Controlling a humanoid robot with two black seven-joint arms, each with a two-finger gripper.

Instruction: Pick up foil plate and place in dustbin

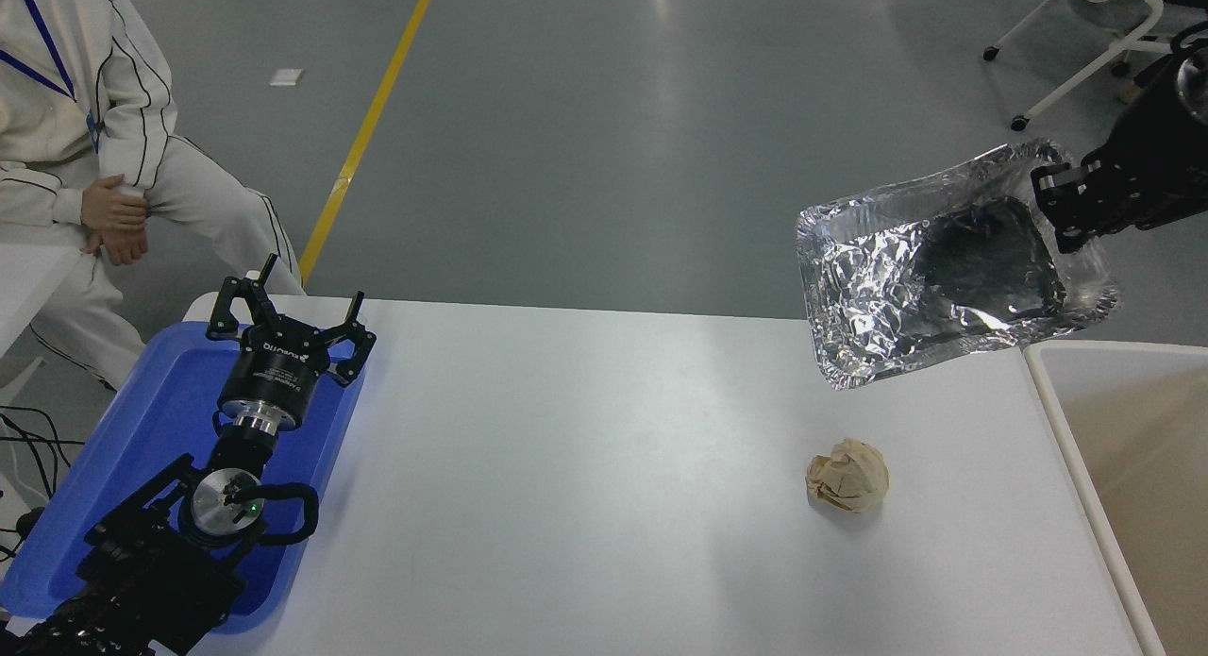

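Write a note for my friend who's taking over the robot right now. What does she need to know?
Right claw: shut on the foil plate at its far right rim, holding it in the air above the table's far right corner.
Left claw: open, parked over the blue tray.
Dustbin: at the table's right edge, nothing seen inside.
Paper ball: on the table, untouched.
Done: plate picked up.
Left: carry it over the dustbin and let go.

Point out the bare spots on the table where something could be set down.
The widest bare stretch of the white table lies between the blue tray, where the left gripper is parked, and the paper ball. A narrower strip runs between the ball and the dustbin. The far right corner is crowded: the right gripper holds the foil plate above it.
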